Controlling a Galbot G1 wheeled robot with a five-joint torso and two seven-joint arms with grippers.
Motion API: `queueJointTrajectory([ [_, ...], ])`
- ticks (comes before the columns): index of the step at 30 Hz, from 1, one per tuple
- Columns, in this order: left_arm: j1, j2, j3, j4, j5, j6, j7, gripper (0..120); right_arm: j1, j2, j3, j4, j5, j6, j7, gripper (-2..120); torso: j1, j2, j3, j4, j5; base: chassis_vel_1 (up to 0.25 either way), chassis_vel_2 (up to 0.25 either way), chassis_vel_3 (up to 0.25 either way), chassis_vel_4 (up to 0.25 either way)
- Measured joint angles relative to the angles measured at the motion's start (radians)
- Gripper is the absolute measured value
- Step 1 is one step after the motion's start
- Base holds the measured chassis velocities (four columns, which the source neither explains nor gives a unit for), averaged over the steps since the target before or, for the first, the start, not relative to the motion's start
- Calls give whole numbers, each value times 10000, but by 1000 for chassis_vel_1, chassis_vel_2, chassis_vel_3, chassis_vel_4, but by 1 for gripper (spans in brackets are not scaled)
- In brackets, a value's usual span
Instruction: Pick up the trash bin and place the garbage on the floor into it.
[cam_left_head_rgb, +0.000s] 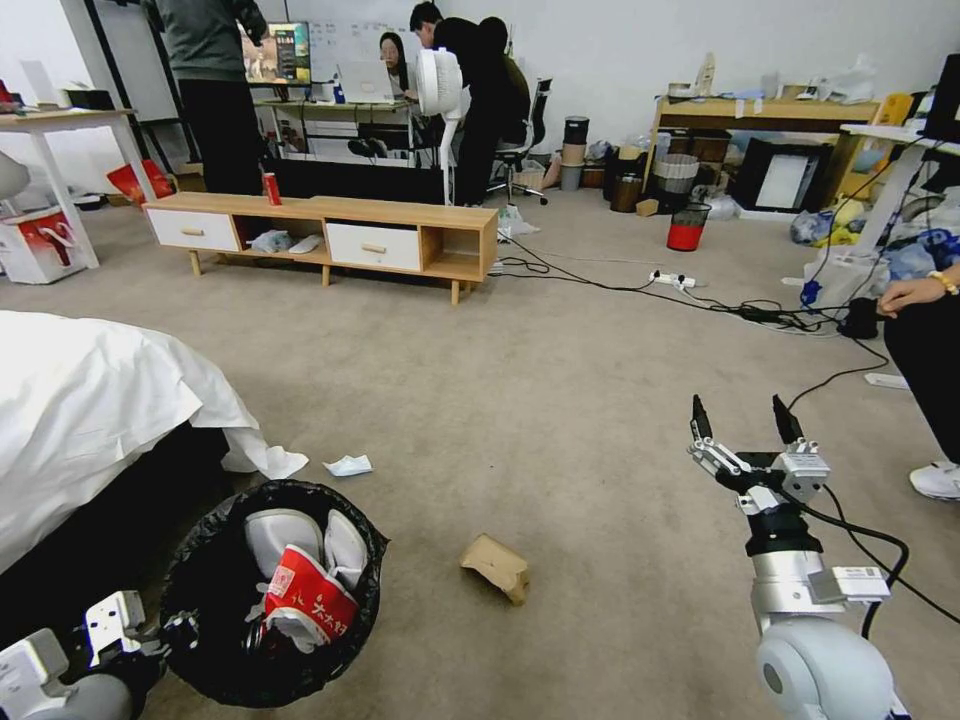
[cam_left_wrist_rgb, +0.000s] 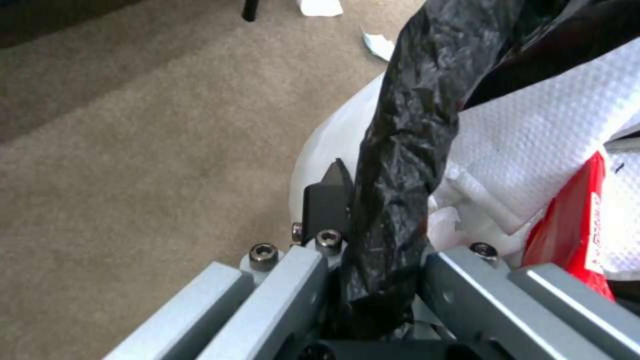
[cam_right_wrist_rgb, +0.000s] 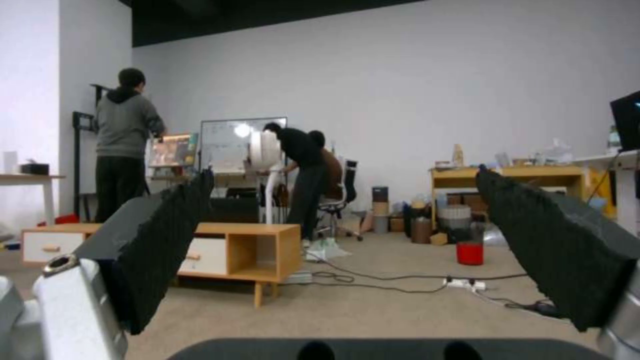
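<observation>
Left side first: our left gripper (cam_left_wrist_rgb: 373, 260) was clamped on the rim of the trash bin (cam_left_head_rgb: 200, 560), one finger outside the pale wall, the other inside against the black bag (cam_left_wrist_rgb: 400, 150), low at our left beside the bed (cam_left_head_rgb: 90, 400). We judged the bin already held, so the step in hand was fetching the remaining litter. To do it well we needed to keep the rim pinch firm and the bin level, mouth up, so nothing spilled. The bin looked round, pale grey, its crinkly liner folded over the lip. Inside lay white tissues (cam_left_wrist_rgb: 533, 150) and a red-white snack bag (cam_left_head_rgb: 310, 600).

Moving right, a white paper scrap (cam_left_head_rgb: 348, 465) sat on the floor (cam_left_head_rgb: 560, 400) just past the bin, near the bedsheet's hem. The tan cardboard piece (cam_left_head_rgb: 495, 567) lay folded on the carpet, between the bin and our right arm. It looked light and crushable, so a pinch across the folded edge seemed best.

Our right gripper (cam_left_head_rgb: 745, 425) hovered above the carpet, jaws spread wide, holding nothing, well apart from the cardboard.
</observation>
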Motion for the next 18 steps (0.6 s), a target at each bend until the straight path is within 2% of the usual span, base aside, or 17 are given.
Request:
queueJointTrajectory([
  [18,94,33,-6,-148,40,0,2,0,-163,12,87,18,-168,71,-218,100,-1,2,0,-4,0,-6,9,7,-5],
])
